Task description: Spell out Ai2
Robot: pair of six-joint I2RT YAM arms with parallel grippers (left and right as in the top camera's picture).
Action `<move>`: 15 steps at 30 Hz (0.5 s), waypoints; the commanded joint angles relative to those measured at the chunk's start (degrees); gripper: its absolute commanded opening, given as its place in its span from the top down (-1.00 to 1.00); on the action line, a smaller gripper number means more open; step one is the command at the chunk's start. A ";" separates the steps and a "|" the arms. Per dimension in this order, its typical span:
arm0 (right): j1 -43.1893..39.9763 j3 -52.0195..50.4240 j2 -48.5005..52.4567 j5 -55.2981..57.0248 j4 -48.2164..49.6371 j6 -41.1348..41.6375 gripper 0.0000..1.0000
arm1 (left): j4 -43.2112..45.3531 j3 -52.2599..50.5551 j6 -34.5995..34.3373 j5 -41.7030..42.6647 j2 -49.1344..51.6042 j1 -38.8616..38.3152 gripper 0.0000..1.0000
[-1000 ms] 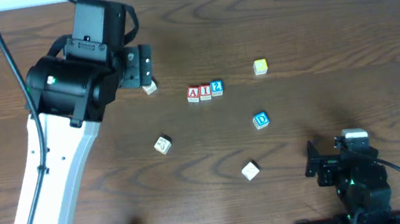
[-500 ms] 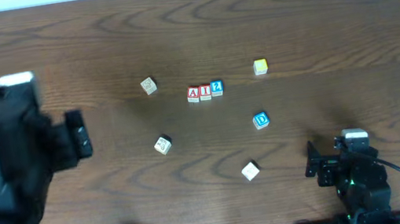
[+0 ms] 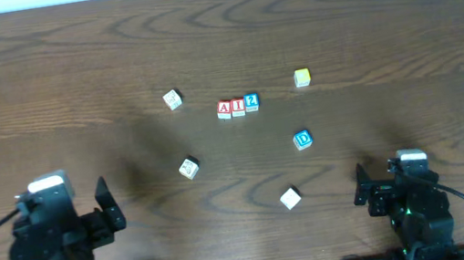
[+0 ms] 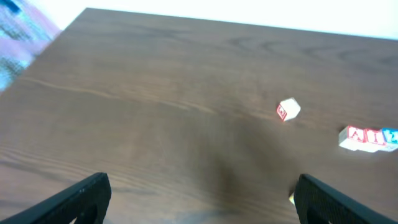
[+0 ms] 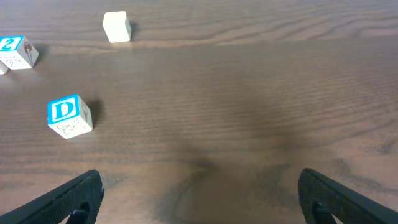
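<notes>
One dark wood table (image 3: 399, 13) fills every view. The left wrist picture is soft, and we can't identify the smeared patch at its upper left.

Left arm (image 3: 52, 254) and right arm (image 3: 414, 204) sit at the bottom corners of the overhead frame, both cut off by its edge.

Left gripper (image 4: 202, 186): jaws spread wide, nothing between them. Only the finger ends show, at the lower corners of its wrist view.

Right gripper (image 5: 199, 183): same, spread wide and holding nothing, fingers cropped by the bottom edge. Neither gripper is near a block.

Task row sits just above centre of the overhead frame: A block (image 3: 224, 108), I block (image 3: 238, 106), 2 block (image 3: 251, 101), touching side by side, reading A I 2 left to right. In the left wrist view the row runs off the right edge and the 2 is partly cut. In the right wrist view we get only the 2 at far left.

Loose blocks, well apart:
- D block (image 3: 304, 139), right of centre.
- Yellow block (image 3: 302, 77), up and right of the row.
- White block (image 3: 290, 198), lower centre, no letter visible.
- Upper pale block (image 3: 172, 99) and lower pale block (image 3: 188, 167), left of the row, markings too small to read. The left wrist view shows a red mark on the upper one, blurred.
</notes>
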 commanded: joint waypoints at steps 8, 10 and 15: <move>-0.55 -0.22 -0.31 -0.13 -0.11 -0.35 -0.99 | 14.14 -22.23 -1.25 2.32 -13.84 0.63 -0.90; -0.55 -0.22 -0.31 -0.13 -0.11 -0.35 -0.99 | 15.89 -24.96 -1.95 2.29 -15.41 0.63 -0.90; -0.55 -0.22 -0.31 -0.13 -0.11 -0.35 -0.99 | 19.89 -30.77 -3.15 2.25 -18.62 0.63 -0.90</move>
